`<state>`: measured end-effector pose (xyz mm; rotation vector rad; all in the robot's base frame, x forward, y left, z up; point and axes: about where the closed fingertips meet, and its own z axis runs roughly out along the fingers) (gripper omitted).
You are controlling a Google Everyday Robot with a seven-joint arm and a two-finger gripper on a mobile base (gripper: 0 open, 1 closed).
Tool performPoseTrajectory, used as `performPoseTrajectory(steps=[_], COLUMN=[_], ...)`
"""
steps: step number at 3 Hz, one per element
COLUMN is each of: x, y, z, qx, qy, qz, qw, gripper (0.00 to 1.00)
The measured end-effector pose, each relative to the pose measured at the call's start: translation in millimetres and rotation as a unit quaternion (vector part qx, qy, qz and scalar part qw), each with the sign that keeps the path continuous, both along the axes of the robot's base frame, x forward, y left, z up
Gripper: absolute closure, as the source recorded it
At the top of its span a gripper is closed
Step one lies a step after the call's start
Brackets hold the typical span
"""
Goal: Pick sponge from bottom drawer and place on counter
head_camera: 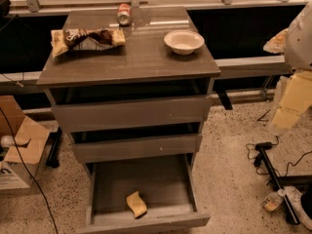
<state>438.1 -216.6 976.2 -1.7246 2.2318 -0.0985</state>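
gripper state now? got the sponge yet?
Gripper: far right of the view, fully open.
Not holding the sponge, which lies in the open bottom drawer, well apart from the gripper.

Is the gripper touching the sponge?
Apart. The camera view shows the gripper at the right edge, far from the sponge lying in the bottom drawer.

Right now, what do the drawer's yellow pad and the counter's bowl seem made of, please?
Pale-yellow wavy sponge: likely soft matte foam, given its bend. Cream round bowl: perhaps paper or plastic, dull surface. The gripper hangs at far right.
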Motion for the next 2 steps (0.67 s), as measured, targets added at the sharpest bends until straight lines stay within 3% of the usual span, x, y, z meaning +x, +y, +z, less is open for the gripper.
performPoseTrajectory(steps=[1, 2], x=[0.0, 5.3], y=[0.0, 17.3], z=[0.0, -24.7], qx=[0.0, 0.031], qy=[0.0, 0.004], qz=[0.0, 0.034], qw=[1.0, 0.9989], gripper=[0.0, 0.0])
